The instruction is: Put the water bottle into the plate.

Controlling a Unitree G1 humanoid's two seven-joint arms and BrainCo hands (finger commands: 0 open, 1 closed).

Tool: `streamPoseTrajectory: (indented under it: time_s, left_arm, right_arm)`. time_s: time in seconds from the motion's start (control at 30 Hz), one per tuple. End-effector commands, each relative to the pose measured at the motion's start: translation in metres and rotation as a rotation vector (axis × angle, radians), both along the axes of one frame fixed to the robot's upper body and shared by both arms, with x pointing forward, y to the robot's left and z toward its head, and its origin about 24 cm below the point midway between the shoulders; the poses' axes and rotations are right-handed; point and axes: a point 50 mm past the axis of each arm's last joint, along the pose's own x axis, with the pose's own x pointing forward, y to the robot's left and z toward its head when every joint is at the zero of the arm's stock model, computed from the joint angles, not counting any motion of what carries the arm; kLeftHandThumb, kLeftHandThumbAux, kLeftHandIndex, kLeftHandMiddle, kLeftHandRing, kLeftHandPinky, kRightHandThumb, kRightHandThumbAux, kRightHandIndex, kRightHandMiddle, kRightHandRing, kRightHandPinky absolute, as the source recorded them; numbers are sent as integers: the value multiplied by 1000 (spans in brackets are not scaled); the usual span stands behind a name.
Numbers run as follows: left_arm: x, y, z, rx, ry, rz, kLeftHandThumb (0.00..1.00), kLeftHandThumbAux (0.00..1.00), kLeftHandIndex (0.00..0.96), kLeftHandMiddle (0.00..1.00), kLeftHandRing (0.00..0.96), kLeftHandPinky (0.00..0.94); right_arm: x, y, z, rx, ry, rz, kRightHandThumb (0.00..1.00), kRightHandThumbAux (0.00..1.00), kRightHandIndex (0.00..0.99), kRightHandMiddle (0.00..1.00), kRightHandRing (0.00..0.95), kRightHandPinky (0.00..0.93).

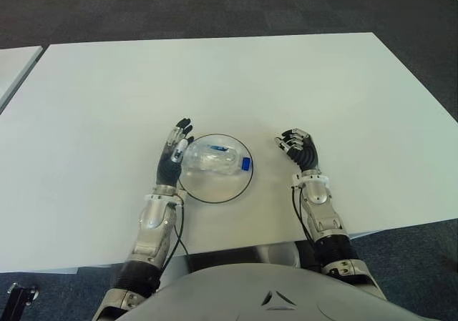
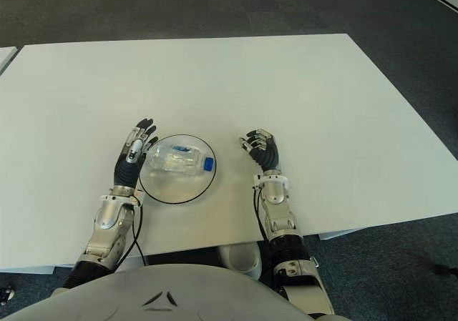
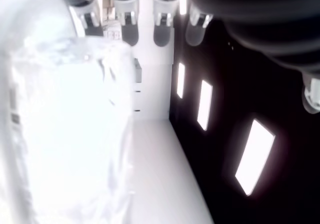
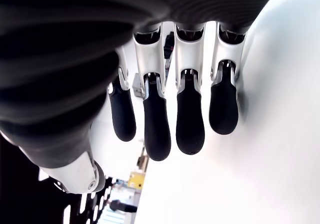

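Observation:
A clear water bottle [image 1: 213, 158] with a blue cap lies on its side inside the round transparent plate [image 1: 215, 201], cap pointing right. My left hand [image 1: 175, 149] stands at the plate's left rim, fingers stretched out and open, close against the bottle's base. In the left wrist view the bottle [image 3: 65, 134] fills the space beside the palm and no finger wraps it. My right hand [image 1: 297, 148] shows to the right of the plate, a short gap away, its fingers [image 4: 190, 119] loosely bent with nothing in them.
The white table [image 1: 215, 78] stretches far ahead and to both sides of the plate. A second white table's corner [image 1: 14, 63] shows at the far left. Dark carpet lies beyond the table's edges.

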Motion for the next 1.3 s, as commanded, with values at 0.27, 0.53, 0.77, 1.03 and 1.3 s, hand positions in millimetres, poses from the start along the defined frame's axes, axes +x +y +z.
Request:
streamPoseTrajectory:
  time_s: [0.27, 0.53, 0.77, 1.03, 1.3]
  left_arm:
    - [-10, 25, -15, -837, 0, 119, 0, 340, 0, 0, 0, 0]
    - [-9, 37, -24, -1022, -2, 152, 0, 423, 0, 0, 0, 0]
    - [-10, 43, -34, -1132, 8, 185, 0, 513, 0, 0, 0, 0]
    - [-11, 48, -45, -1168, 81, 199, 0, 603, 14, 73, 93, 172]
    - [-11, 51, -50, -1166, 193, 237, 0, 746, 179, 335, 409, 486]
  right_arm:
    - [-3, 0, -5, 2, 31, 8, 704, 730, 429, 583, 608, 625]
    - [-3, 0, -5, -4, 32, 6, 704, 730, 429, 586, 612, 632]
    - [-3, -2, -4, -7, 32, 10, 704, 730, 429, 586, 615, 638]
    - [-3, -2, -4, -10, 39, -1, 705, 730, 429, 582, 611, 625]
    - [-3, -2, -4, -7, 39, 2, 705, 729, 429, 583, 611, 629]
